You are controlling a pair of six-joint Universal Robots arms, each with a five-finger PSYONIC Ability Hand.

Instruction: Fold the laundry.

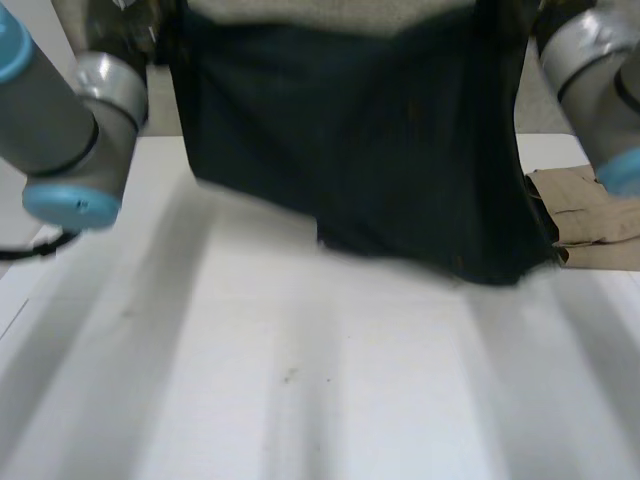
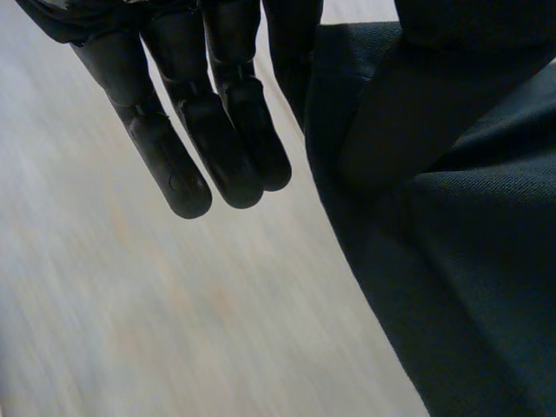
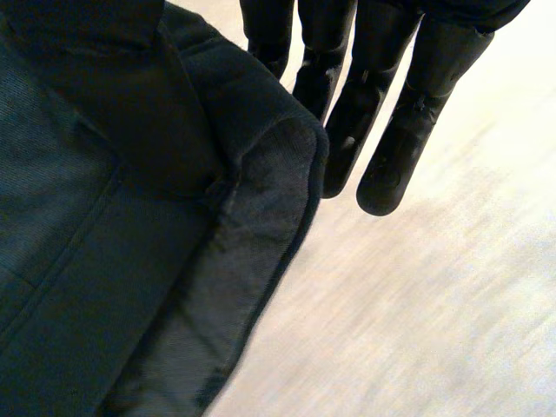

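Note:
A dark green-black garment [image 1: 380,150] hangs spread between my two raised arms, its lower hem just above the white table [image 1: 300,400]. In the left wrist view my left hand [image 2: 200,130] has straight fingers pointing down, and the garment [image 2: 452,261] hangs from beside them, pinched at its upper edge by the thumb. In the right wrist view my right hand [image 3: 382,130] stands the same way, its thumb side pinching the other upper edge of the garment [image 3: 104,261], where a hem is turned over.
A folded beige garment [image 1: 590,215] lies on the table at the right, behind the hanging cloth. My left arm [image 1: 70,130] and right arm [image 1: 590,60] flank the garment. Bare table lies in front.

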